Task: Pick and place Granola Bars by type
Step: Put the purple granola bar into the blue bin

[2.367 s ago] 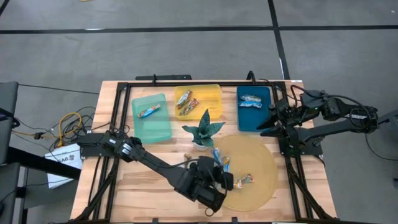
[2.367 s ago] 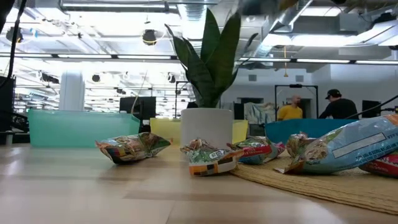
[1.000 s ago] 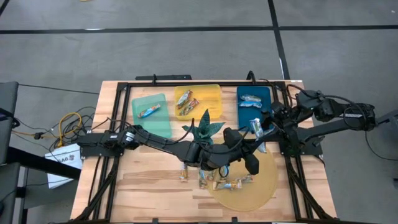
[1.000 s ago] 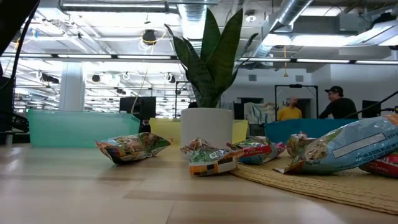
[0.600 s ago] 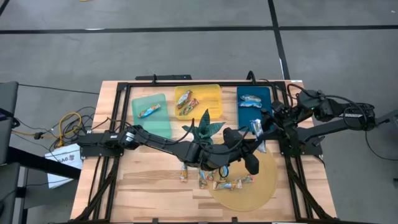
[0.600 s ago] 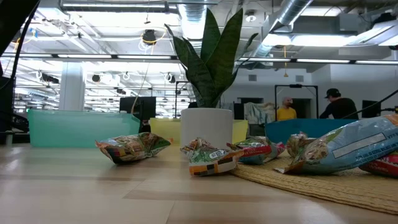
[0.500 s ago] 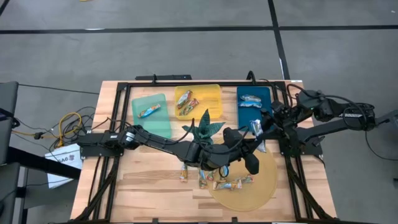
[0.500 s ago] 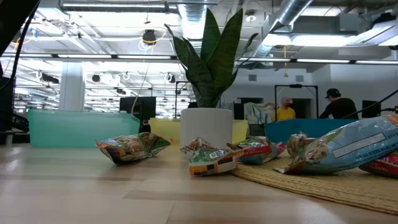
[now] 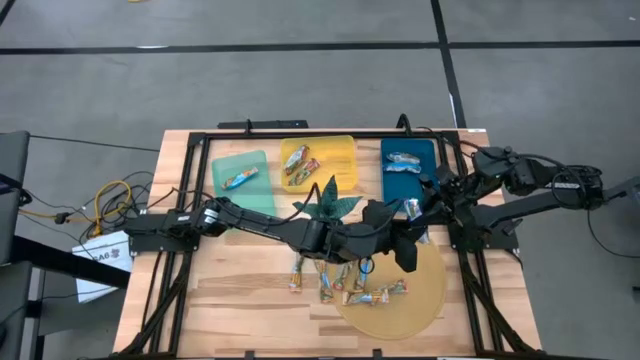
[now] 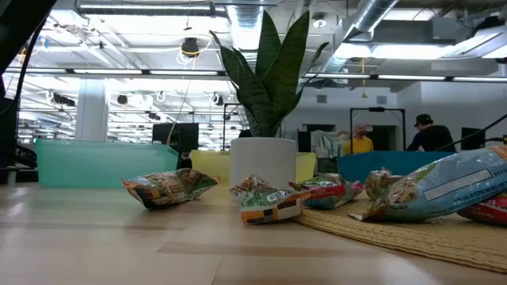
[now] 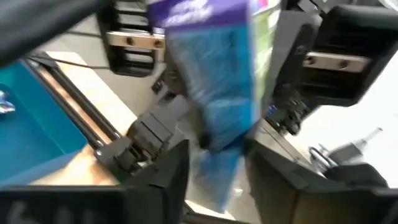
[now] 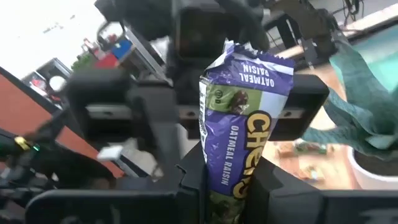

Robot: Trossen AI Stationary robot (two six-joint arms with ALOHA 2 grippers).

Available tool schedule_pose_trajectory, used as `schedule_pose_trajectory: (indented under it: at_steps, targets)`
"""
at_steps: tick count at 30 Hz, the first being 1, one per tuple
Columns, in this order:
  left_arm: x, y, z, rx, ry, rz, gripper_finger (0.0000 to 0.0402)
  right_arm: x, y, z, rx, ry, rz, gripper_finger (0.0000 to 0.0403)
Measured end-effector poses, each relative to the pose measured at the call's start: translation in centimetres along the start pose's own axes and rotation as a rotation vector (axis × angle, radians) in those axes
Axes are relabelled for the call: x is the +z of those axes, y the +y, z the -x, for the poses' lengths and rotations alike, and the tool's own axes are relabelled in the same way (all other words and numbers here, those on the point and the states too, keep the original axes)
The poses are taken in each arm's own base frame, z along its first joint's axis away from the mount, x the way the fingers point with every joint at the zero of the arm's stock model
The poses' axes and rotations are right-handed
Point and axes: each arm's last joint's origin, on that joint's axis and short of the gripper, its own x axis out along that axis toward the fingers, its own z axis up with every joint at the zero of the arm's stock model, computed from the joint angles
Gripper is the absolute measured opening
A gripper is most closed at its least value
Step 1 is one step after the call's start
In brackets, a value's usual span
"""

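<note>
A purple-blue granola bar hangs in the air over the far rim of the round woven mat, between my two grippers. My right gripper comes from the table's right and is shut on it. My left gripper reaches across the table from the left and is open. Its fingers stand on either side of the bar's other end. Several multicoloured bars lie on the wood and on the mat's near-left part. Neither gripper shows in the low view. My right gripper pinches the bar between its two fingers at the end nearest its wrist. The fingers come about level from the table's right and lie along the bar. The bar sticks out past the fingertips toward my left gripper, clear of the table.
At the far edge stand a green tray with one bar, a yellow tray with bars and a blue tray with blue bars. A potted plant stands mid-table under my left arm. People stand in the room behind.
My left arm has shifted a little toward the far edge, with its gripper staying at the bar. The bar has stayed in the air between the two grippers. The bars on the table have not moved.
</note>
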Motion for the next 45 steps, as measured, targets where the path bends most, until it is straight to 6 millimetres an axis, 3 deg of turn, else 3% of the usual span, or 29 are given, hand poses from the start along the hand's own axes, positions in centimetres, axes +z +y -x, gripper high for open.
schedule_pose_trajectory:
  at_steps: [5, 11, 19, 30, 37, 45]
  targets:
    - [0.1, 0.3, -0.3, -0.065, 0.080, 0.005, 0.0216, -0.6, -0.8, 0.2, -0.064, 0.057, 0.018, 0.0055]
    - [-0.7, 1.0, -0.2, 0.009, 0.149, 0.049, 0.0246, -1.1, -2.4, 0.9, -0.198, 0.122, 0.055, 0.0055]
    - [-1.9, 2.2, 0.2, 0.154, 0.254, 0.125, 0.0250, -1.7, -4.5, 2.3, -0.417, 0.187, 0.115, 0.0055]
    - [-2.4, 2.7, 0.4, 0.200, 0.312, 0.162, 0.0250, -2.3, -7.1, 3.6, -0.886, 0.475, 0.453, 0.0055]
    - [-2.4, 2.6, 0.5, 0.200, 0.307, 0.163, 0.0250, -2.2, -8.3, 3.2, -0.986, 0.642, 0.574, 0.0055]
    - [-2.5, 2.6, 0.5, 0.199, 0.309, 0.162, 0.0250, -2.2, -8.8, 2.3, -0.978, 0.706, 0.608, 0.0055]
